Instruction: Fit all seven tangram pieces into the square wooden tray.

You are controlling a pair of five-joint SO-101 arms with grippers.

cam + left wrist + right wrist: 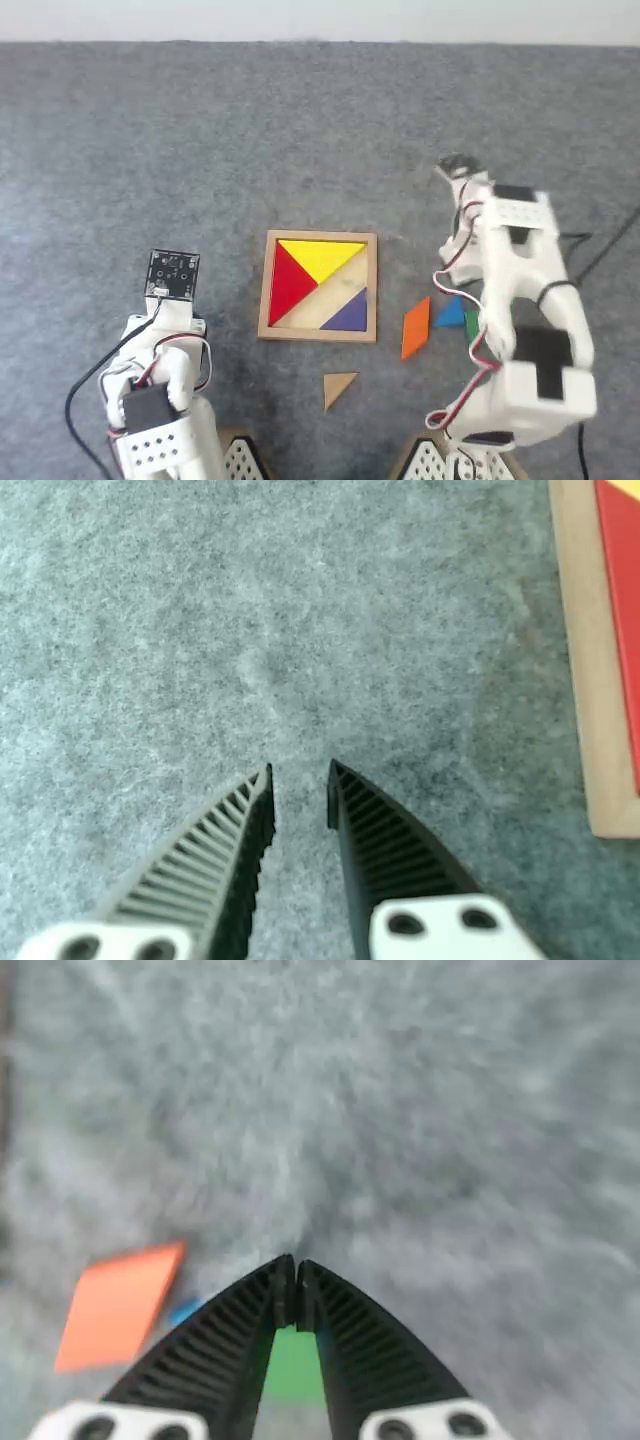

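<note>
The square wooden tray (268,290) lies mid-table with a red triangle (290,280), a yellow triangle (322,258) and a purple triangle (349,314) in it. To its right on the mat are an orange parallelogram (415,327), a blue piece (451,313) and a green piece (471,323). A tan triangle (338,388) lies in front of the tray. My right gripper (290,1272) is shut, tips together, over the mat by these pieces; the green piece (295,1365) shows through the gap behind the tips. My left gripper (300,772) is slightly open over bare mat, left of the tray's rim (598,710).
A grey mat (200,130) covers the whole table. Both arm bases (165,440) stand at the near edge. The right arm (515,300) stretches over the loose pieces and partly hides the green one.
</note>
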